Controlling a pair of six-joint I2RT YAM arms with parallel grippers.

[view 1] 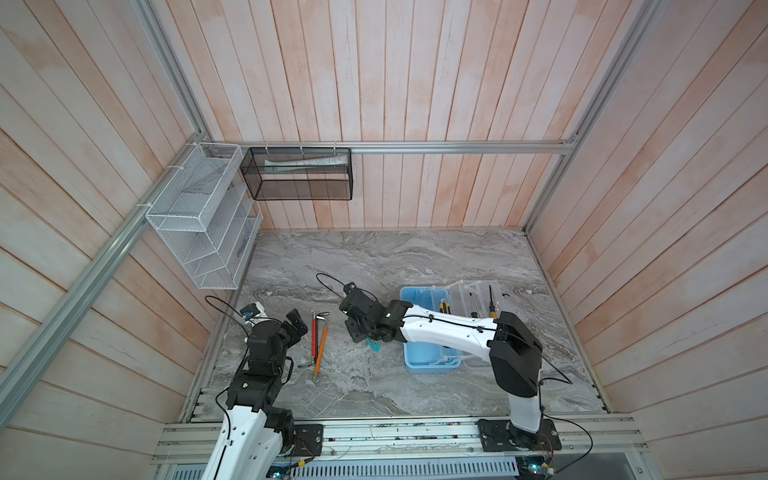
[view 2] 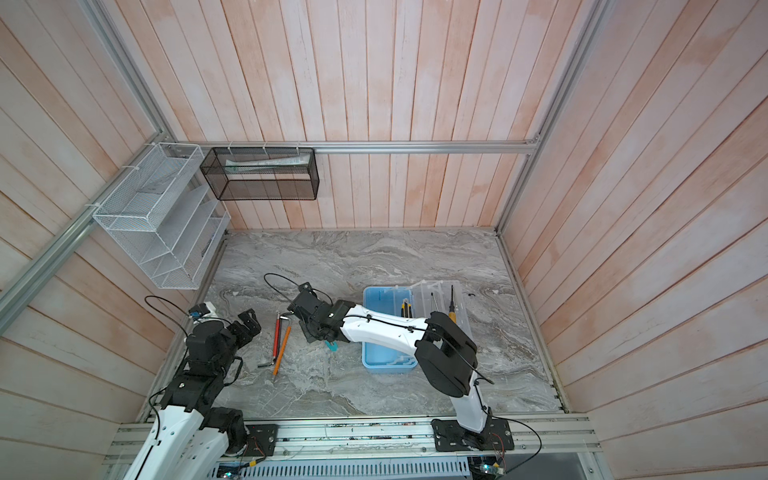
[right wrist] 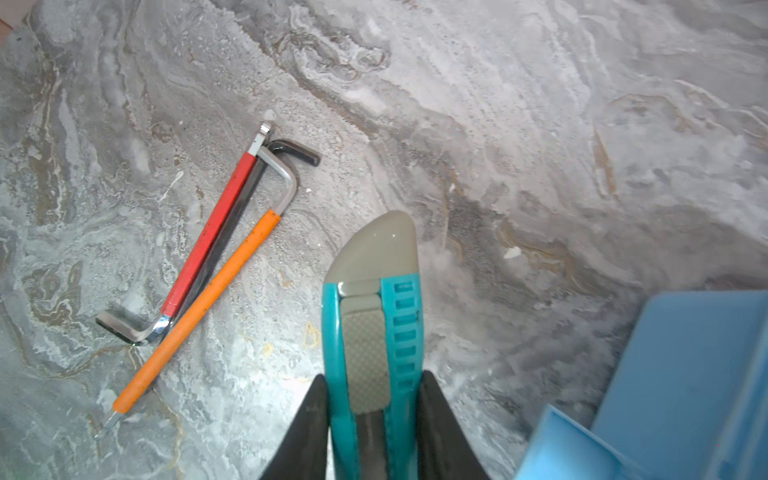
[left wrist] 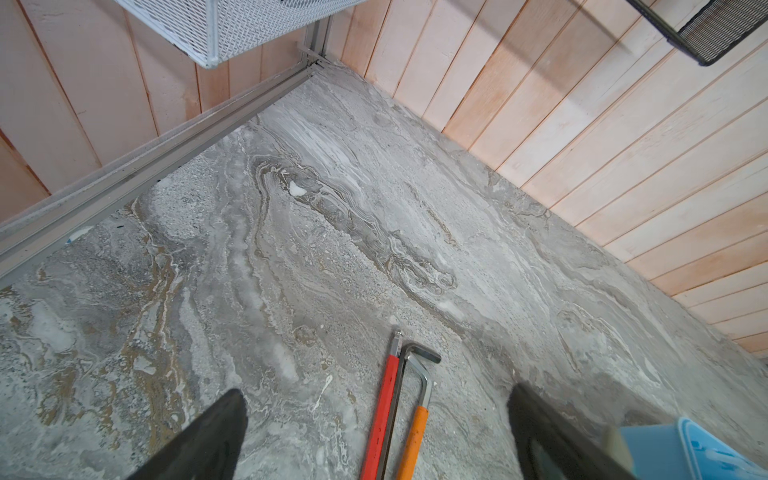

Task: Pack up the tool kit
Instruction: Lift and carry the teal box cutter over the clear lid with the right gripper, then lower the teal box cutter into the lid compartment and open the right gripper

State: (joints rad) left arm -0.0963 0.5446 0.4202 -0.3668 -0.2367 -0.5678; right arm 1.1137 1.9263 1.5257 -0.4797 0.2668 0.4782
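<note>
Left arm (view 1: 243, 449) and right arm (view 1: 449, 332): white tapered link shells; bulky black joint housings (view 1: 515, 353); thin black cables (view 1: 457, 322) running outside, tied down at intervals; flat black base plates (view 1: 488, 434); black wedge-shaped fingers (right wrist: 440, 432).

Bright, even, diffuse light fills every view; shadows under the arms (view 1: 449, 328) on the marbled tabletop (view 1: 374, 257) are faint and soft. Both top views bow the wall planks (view 1: 374, 83) toward the edges. In the left wrist view the left hand (left wrist: 376, 395) and the blue case (left wrist: 685, 453) beside it are blurred.
</note>
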